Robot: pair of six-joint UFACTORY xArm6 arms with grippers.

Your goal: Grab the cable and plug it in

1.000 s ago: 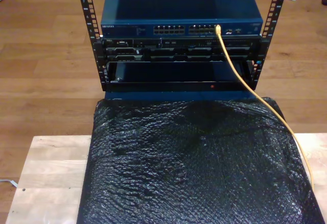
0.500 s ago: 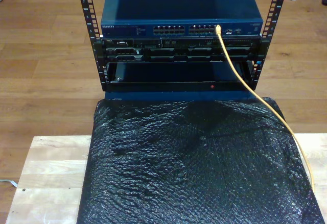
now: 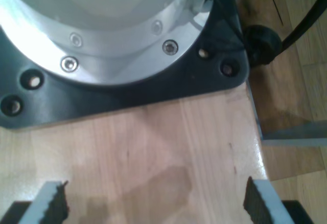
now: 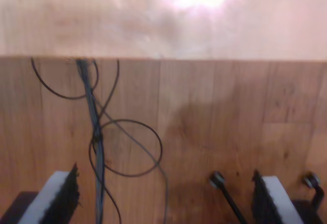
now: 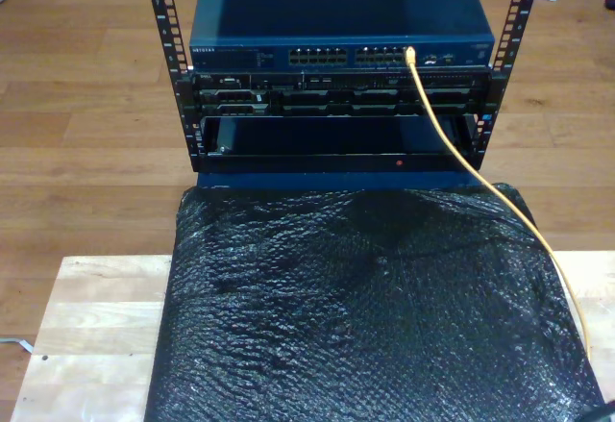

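The orange-yellow cable point(image 5: 461, 153) runs from a port on the blue switch point(image 5: 341, 18), where its end point(image 5: 410, 54) sits, down across the black sheet toward the exterior view's right edge. My first gripper point(image 3: 156, 206) is open over bare wooden tabletop, with nothing between its fingers point(image 3: 53, 203). In front of it stands an arm's silver base on a black plate point(image 3: 153, 89). My second gripper point(image 4: 166, 198) is open above the wooden floor, and a thin black wire loop point(image 4: 127, 147) lies below it. Neither gripper is near the cable.
The switch sits in a black rack point(image 5: 336, 114) standing on the wooden floor. A crinkled black plastic sheet point(image 5: 375, 307) covers most of the light wooden table point(image 5: 96, 316). Thin black wires point(image 4: 94, 122) hang past a table edge in the second wrist view.
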